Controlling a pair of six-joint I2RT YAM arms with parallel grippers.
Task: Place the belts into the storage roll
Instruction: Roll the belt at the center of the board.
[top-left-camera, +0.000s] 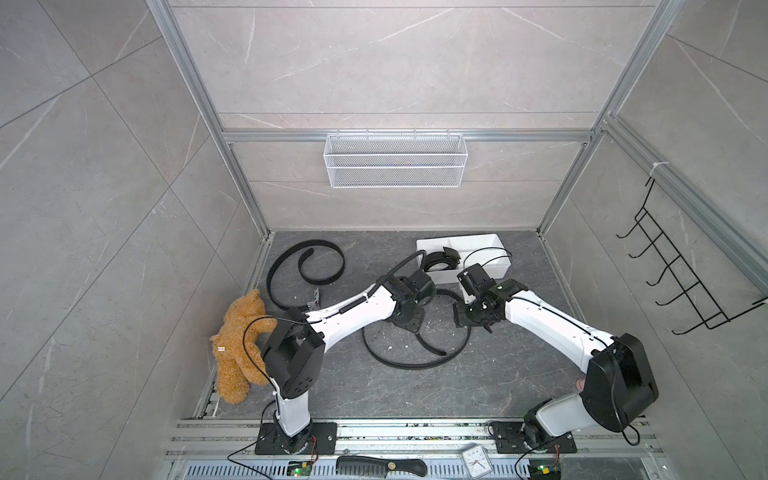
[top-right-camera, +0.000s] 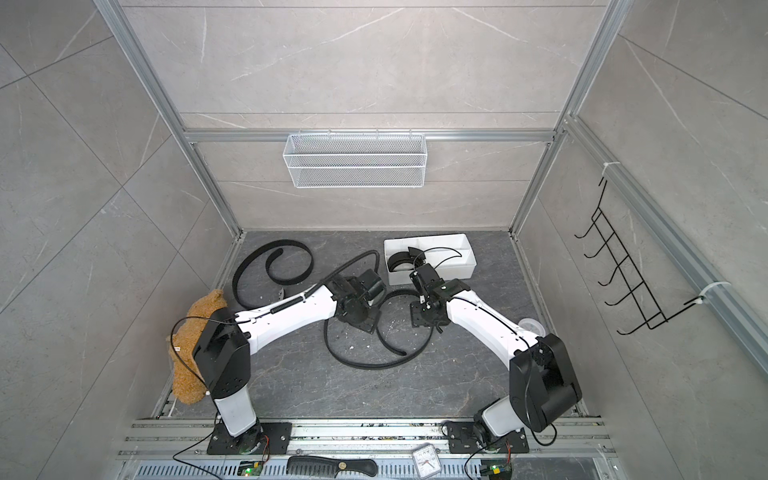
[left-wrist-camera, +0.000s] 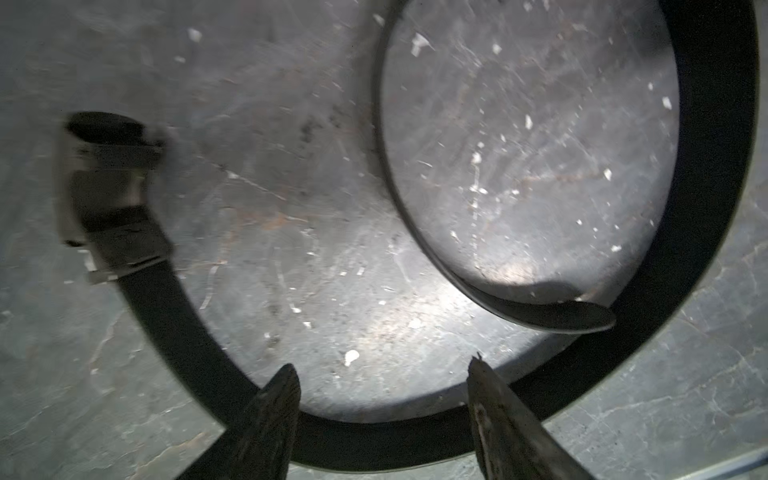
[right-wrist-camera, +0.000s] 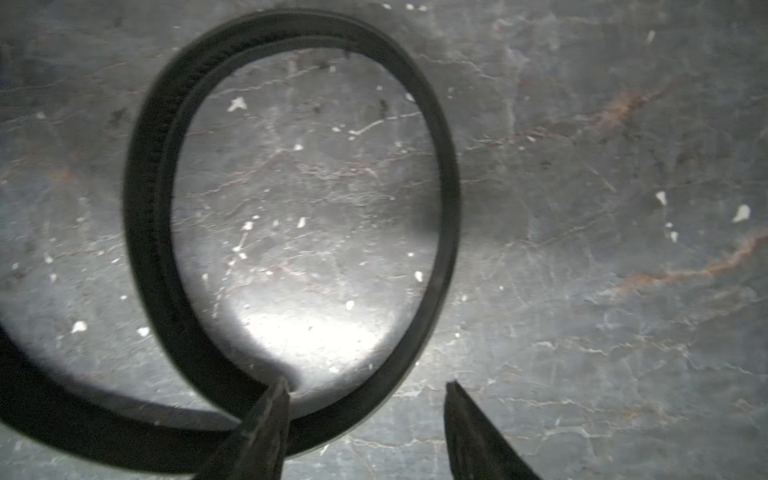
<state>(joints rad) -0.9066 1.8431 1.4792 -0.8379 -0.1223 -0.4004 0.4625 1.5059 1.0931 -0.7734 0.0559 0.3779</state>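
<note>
The storage roll (top-left-camera: 478, 243) is a white divided tray at the back right of the dark floor. One black belt (top-left-camera: 438, 261) sits coiled in its near-left compartment. A second belt (top-left-camera: 270, 272) spirals on the floor at the back left. The third belt (top-left-camera: 415, 367) lies in loose loops mid-floor under both grippers. My left gripper (left-wrist-camera: 383, 365) is open above an arc of it (left-wrist-camera: 374, 440), its buckle (left-wrist-camera: 108, 195) off to one side. My right gripper (right-wrist-camera: 368, 382) is open over another loop (right-wrist-camera: 145, 187), whose strap runs between the fingers.
A brown teddy bear (top-left-camera: 239, 345) lies by the left arm's base. A white wire-mesh basket (top-left-camera: 395, 160) hangs on the back wall and a black hook rack (top-left-camera: 673, 270) on the right wall. A comb (top-left-camera: 380, 465) and clock (top-left-camera: 478, 459) lie on the front rail.
</note>
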